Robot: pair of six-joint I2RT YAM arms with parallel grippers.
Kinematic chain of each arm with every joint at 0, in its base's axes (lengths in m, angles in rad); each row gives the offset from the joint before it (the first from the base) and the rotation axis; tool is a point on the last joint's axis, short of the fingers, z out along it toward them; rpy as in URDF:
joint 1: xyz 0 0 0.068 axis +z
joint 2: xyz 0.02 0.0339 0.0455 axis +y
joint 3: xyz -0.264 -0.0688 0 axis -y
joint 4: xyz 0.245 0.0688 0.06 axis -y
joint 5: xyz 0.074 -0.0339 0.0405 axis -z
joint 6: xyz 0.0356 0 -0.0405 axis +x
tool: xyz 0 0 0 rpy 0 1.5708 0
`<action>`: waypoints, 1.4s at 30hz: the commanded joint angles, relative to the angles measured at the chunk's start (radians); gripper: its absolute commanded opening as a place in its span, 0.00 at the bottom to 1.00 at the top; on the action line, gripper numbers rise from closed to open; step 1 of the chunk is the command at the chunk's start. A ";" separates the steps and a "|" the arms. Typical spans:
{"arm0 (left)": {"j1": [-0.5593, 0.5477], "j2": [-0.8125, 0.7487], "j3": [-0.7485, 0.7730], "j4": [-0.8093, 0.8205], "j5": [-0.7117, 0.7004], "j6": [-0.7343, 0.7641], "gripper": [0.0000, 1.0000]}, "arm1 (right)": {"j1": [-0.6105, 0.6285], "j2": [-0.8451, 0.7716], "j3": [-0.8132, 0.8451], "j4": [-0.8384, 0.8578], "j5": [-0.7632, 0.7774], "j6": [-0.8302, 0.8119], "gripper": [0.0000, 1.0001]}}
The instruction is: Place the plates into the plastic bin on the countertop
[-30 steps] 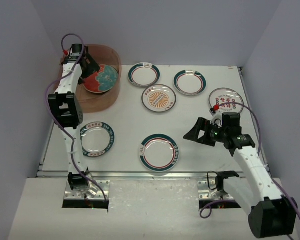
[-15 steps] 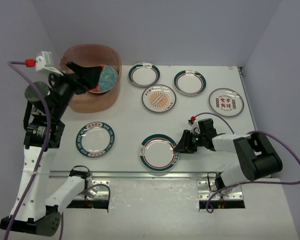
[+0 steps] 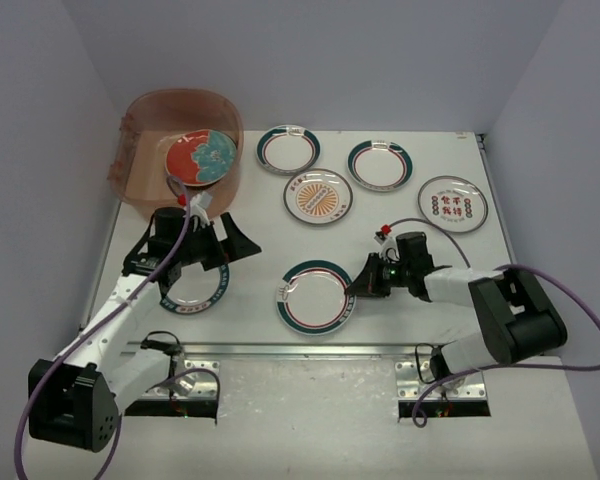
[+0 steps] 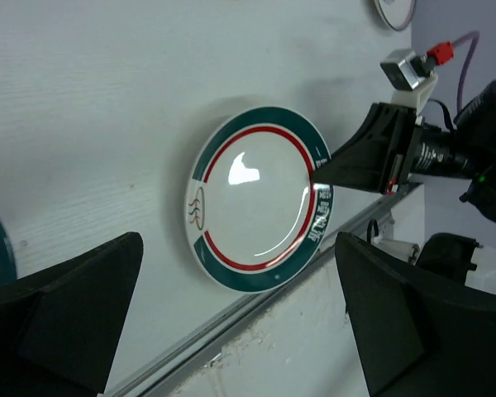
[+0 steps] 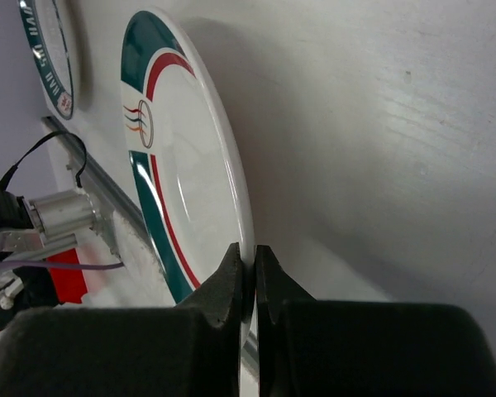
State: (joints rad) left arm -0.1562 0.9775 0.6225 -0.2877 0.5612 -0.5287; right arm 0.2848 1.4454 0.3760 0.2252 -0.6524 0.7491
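- My right gripper [image 3: 356, 289] is closed down tight on the right-hand rim of the green-and-red rimmed plate [image 3: 317, 297]; in my right wrist view the two fingertips [image 5: 230, 266] pinch the thin edge between them.
- That plate sits on the countertop [image 3: 270, 218] near the front rail, between my two arms. I cannot tell whether its gripped edge is lifted off the surface.
- My left gripper [image 3: 236, 244] is spread fully wide and holds nothing. It hangs over the right side of the blue-rimmed plate [image 3: 183, 287] near the front left.
- The plastic bin [image 3: 226, 112] stands at the far left corner, well apart from the plate I am pinching. The teal-and-red plate [image 3: 200, 157] lies inside it.
- Four more plates lie flat on the far half of the countertop: two green-rimmed plates [image 3: 288, 149] [image 3: 380, 164] side by side, the orange sunburst plate [image 3: 318, 196] just in front of them, and the red-character plate [image 3: 452, 203] at the far right.
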 commanded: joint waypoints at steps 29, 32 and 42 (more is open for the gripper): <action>0.080 0.223 0.585 0.047 -0.371 -0.130 0.00 | -0.242 -0.241 0.154 -0.275 -0.050 -0.050 0.99; 0.143 0.318 0.728 -0.017 -0.584 -0.138 0.00 | -0.245 -0.263 0.131 -0.298 -0.002 -0.064 0.99; 0.337 0.884 1.227 -0.148 -0.629 -0.189 0.00 | -0.245 -0.280 0.021 -0.217 -0.037 -0.009 0.99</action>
State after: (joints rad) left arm 0.1307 1.6733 1.6864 -0.3415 -0.0772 -0.6835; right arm 0.0418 1.1862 0.3925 -0.0149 -0.6912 0.7524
